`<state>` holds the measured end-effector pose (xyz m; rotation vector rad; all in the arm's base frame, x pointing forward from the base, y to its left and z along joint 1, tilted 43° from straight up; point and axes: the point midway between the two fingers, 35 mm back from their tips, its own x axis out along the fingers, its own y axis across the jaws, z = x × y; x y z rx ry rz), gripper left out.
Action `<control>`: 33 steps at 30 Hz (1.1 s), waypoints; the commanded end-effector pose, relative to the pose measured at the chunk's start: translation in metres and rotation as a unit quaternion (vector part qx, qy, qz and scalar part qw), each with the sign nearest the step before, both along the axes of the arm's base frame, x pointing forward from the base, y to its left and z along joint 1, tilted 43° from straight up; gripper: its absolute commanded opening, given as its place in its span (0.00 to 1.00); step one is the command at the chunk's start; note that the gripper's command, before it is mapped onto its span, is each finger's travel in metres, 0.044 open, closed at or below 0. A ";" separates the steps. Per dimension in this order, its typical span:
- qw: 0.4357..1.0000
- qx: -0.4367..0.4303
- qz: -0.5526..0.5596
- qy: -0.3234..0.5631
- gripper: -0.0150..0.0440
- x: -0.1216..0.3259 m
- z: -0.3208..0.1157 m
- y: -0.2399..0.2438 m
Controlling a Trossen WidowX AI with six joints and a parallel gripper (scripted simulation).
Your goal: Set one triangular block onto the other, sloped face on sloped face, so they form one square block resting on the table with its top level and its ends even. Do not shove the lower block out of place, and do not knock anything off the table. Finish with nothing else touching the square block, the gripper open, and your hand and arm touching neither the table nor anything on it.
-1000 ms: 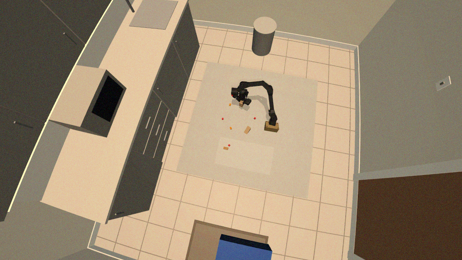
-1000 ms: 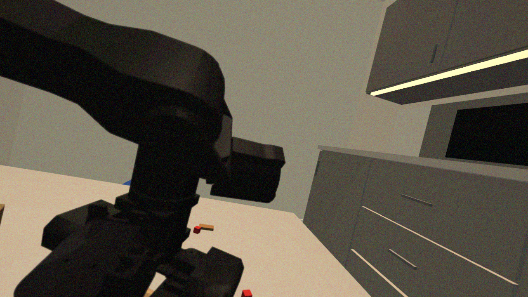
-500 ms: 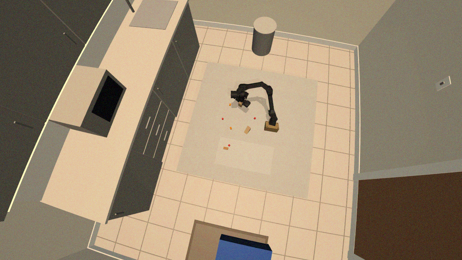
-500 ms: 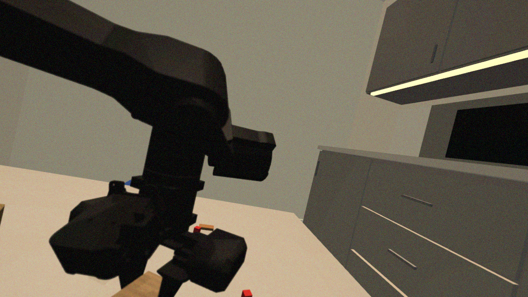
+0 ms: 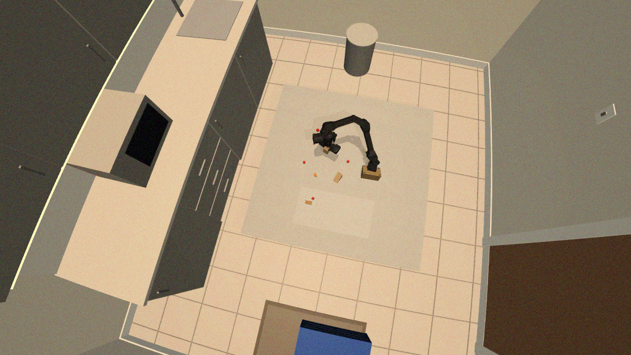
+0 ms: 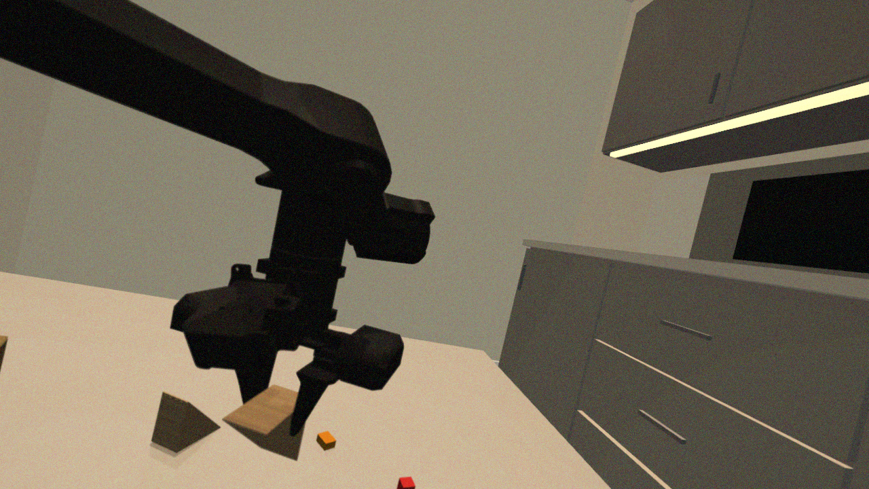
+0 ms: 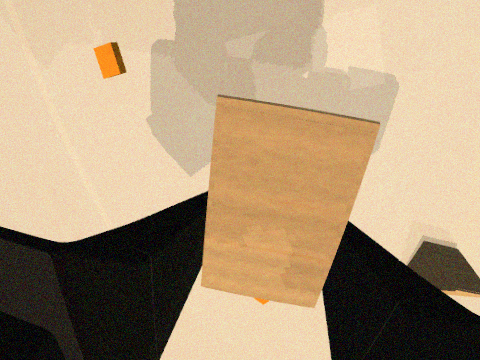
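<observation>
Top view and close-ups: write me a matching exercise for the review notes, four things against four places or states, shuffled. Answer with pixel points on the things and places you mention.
1. Claw (image 5: 327, 150) (image 6: 270, 416) (image 7: 271, 211)
2. Loose triangular block (image 5: 337, 177) (image 6: 182, 422) (image 7: 442, 267)
3. Grey cylinder (image 5: 359, 54)
4. Small flat block (image 5: 308, 202)

A. Standing on the tiled floor (image 5: 461, 176)
B. Beside a red cube (image 5: 312, 198)
C. Shut on a wooden block (image 5: 326, 150) (image 6: 264, 412) (image 7: 285, 190)
D. Sloped, outside the gripping fingers

Pairs: 1-C, 2-D, 3-A, 4-B
</observation>
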<state>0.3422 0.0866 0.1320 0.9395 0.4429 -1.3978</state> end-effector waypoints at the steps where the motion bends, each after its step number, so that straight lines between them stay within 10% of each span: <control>1: 1.000 0.004 0.011 0.011 0.25 -0.006 -0.013 0.019; 33: 1.000 0.008 -0.010 0.004 0.25 -0.067 -0.089 0.133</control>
